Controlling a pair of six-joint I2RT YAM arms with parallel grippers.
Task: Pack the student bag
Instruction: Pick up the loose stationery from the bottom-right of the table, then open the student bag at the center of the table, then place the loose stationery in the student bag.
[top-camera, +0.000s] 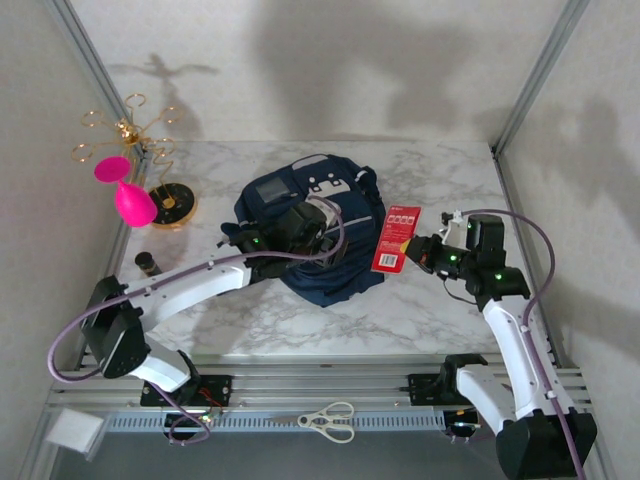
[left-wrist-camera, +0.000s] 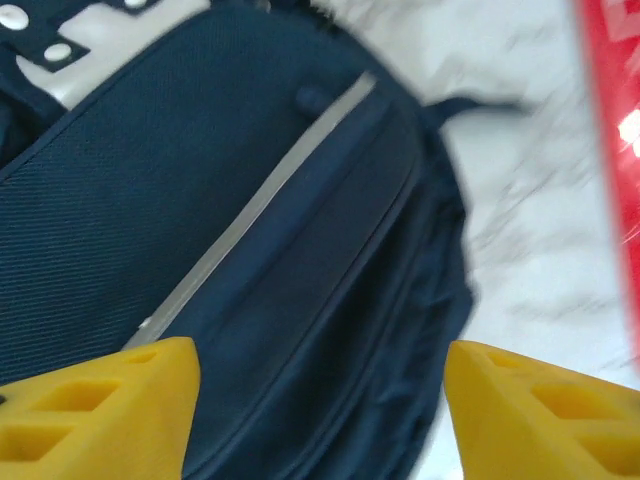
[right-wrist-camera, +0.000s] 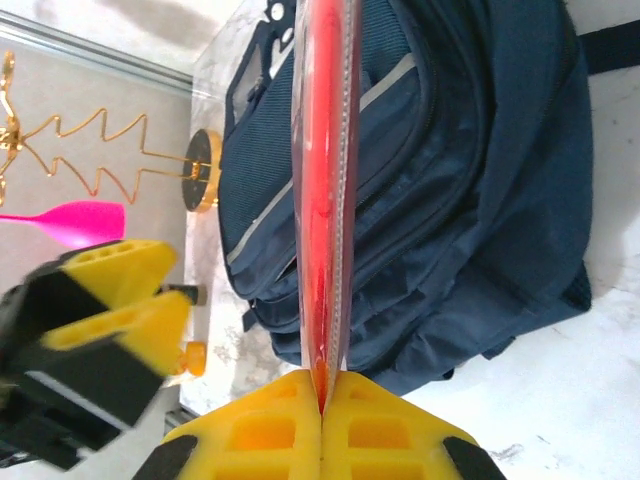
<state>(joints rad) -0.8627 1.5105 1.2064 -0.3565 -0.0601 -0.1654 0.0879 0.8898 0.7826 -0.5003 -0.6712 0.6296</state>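
Your left hand (left-wrist-camera: 320, 410) hangs over the student bag (top-camera: 345, 265). Its yellow fingers (left-wrist-camera: 110, 400) stand well apart and it has hold of nothing; between them there is only navy fabric. It sits above the front pocket with the pale stripe, which I read as lining up to grip the bag or work at an opening.

Your right hand (right-wrist-camera: 322, 400) is pinched tight on one end of a red flat pack (top-camera: 396, 240) and holds it on edge, clear of the bench (top-camera: 450, 310). Gripped by that one end, the free length points toward the bag, probably so it can slide in edge-first.

The bag lies slumped in the middle of the bench, front pocket up. It is directly beneath the left hand, though you cannot tell from these views whether the fingertips touch the fabric. From the right hand, the bag is just beside it on its left, and the pack's far end is close to the bag's right flank.
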